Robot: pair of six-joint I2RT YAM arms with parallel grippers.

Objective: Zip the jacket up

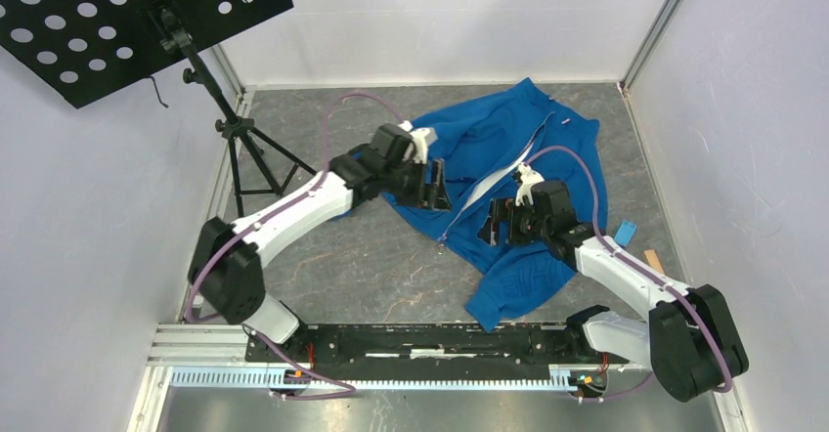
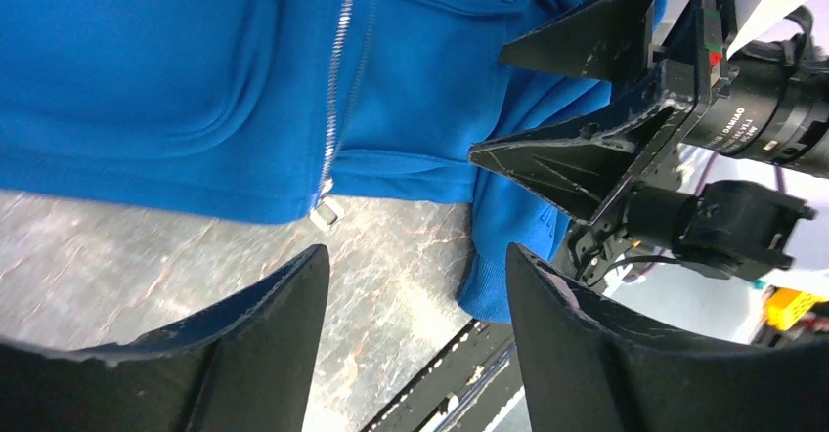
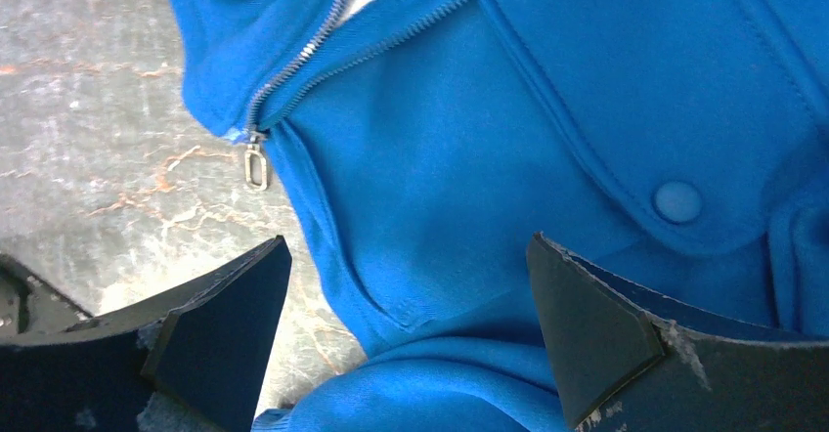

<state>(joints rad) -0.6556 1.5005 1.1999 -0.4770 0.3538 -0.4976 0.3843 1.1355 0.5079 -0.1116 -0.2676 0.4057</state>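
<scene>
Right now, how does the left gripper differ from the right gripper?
The left gripper hovers left of the zipper, the right gripper right of it. Bare table shows between the left gripper's fingers; the jacket fills most of the gap between the right gripper's. Both are open, hold nothing, and point toward the pull at the hem.

The top view looks steeply down from high at the near edge over the whole worktop (image 1: 371, 266); both wrist views sit close above the jacket (image 2: 147, 80), facing its hem; they share the zipper pull (image 2: 324, 213).
</scene>
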